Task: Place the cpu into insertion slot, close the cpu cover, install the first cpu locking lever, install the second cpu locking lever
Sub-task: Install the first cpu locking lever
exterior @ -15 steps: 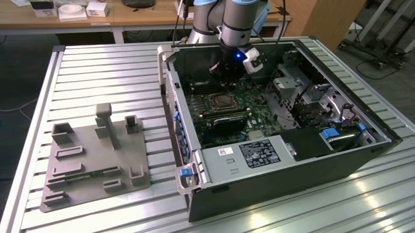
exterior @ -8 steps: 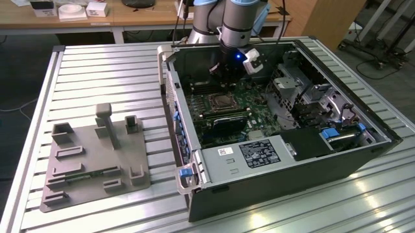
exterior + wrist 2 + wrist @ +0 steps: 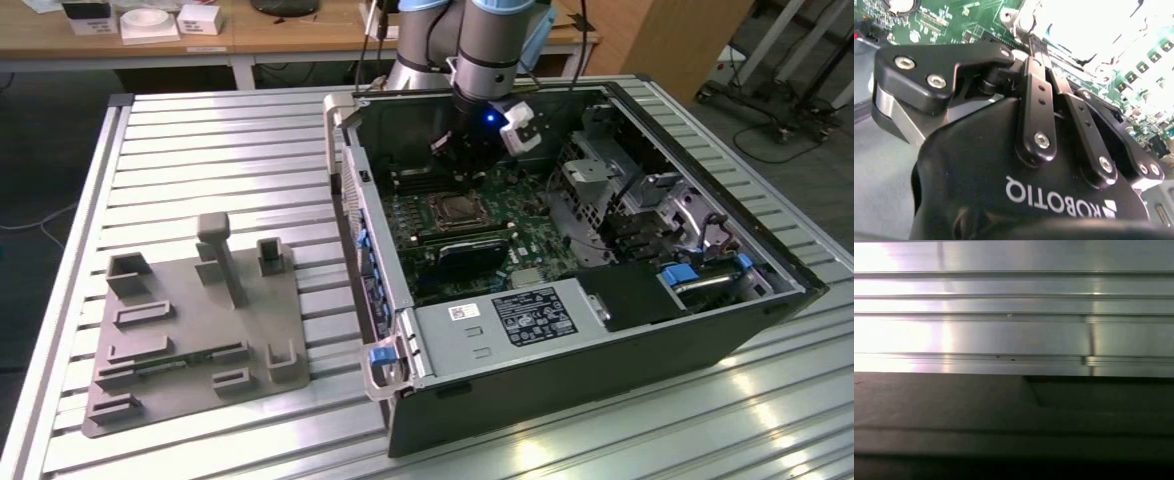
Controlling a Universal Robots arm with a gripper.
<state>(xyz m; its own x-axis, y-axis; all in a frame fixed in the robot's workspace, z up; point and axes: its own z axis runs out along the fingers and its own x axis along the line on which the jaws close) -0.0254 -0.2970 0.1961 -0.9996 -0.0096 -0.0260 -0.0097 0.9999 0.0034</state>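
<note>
Nearest in the exterior view, a ribbed metal table (image 3: 200,150) carries an open black computer case (image 3: 587,390), with a grey plastic holder plate (image 3: 187,330) lying well apart from it on the exterior view's left. At the case's near end sits a silvery box with a label (image 3: 514,325), and a blue latch (image 3: 383,358) sits at the corner. Further in lies the green circuit board (image 3: 527,225), and about its middle is the square socket (image 3: 454,212) with a silvery metal frame (image 3: 430,203) around its dark centre. Whether the chip lies in that socket cannot be told. Beyond the socket, at the far end of the case, the arm (image 3: 487,40) comes down from above and the claw (image 3: 454,145) hangs over the far part of the board, near the socket but apart from it. In the second wrist view the claw's black body stands close over the board (image 3: 949,17), and glare washes out the socket area. The claw is shut, but whether it has hold of anything cannot be told. Past the table stands a wooden desk (image 3: 267,35).
</note>
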